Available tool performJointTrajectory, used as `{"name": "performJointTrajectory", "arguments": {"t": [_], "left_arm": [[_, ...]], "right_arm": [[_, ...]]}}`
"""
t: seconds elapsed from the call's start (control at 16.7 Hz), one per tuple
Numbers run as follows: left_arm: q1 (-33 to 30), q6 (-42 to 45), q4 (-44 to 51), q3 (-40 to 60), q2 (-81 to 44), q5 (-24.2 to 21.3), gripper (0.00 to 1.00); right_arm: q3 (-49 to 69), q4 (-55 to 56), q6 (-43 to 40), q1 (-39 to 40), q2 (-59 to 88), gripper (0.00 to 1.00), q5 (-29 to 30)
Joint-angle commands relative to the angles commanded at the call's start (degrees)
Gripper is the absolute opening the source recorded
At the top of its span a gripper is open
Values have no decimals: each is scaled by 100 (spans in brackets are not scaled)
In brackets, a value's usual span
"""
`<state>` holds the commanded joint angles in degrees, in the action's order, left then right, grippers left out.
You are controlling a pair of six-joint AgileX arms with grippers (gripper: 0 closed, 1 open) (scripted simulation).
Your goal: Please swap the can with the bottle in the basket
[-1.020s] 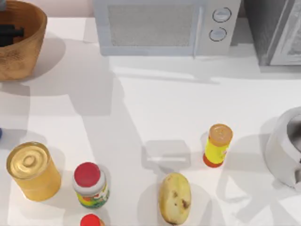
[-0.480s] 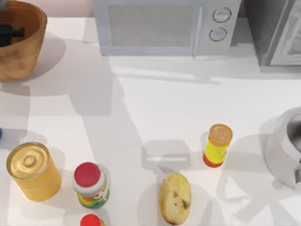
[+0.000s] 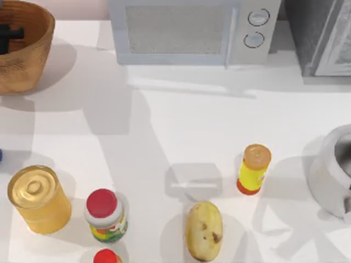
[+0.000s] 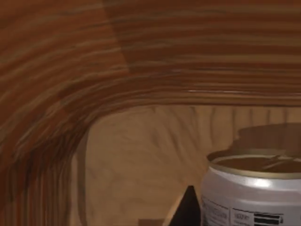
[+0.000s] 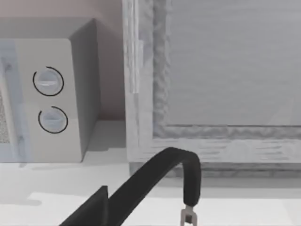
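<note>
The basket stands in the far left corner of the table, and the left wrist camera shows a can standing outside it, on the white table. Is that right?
Not quite. The left wrist view shows the can inside the basket, against its ribbed wicker wall, not on the white table. The basket does stand far left.

White table (image 3: pixel 181 126), soft shadows across it. Pale grey microwave (image 3: pixel 192 30) along far edge, two round dials (image 3: pixel 258 27) on its right panel. Grey framed cabinet (image 3: pixel 323 35) at far right corner

Orange-brown ribbed basket (image 3: pixel 30 60), silver-topped can (image 4: pixel 254 188) — golden-yellow tin (image 3: pixel 38 200), red-capped jar (image 3: pixel 105 215).
</note>
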<state>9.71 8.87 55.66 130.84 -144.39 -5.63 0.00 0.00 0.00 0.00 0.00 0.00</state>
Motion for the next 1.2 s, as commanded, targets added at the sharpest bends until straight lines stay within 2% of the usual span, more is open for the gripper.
{"name": "performJointTrajectory", "arguments": {"t": [0.24,0.48,1.2], "left_arm": [[80,-262,-486,-1003,1175,125,0],[26,-478,-1208,-2580,2959,233,0],[-596,-735,-3797,-8820,9729,408,0]], "right_arm": [[0,0,0,0,0,100,0],[0,0,0,0,0,100,0],[0,0,0,0,0,100,0]]}}
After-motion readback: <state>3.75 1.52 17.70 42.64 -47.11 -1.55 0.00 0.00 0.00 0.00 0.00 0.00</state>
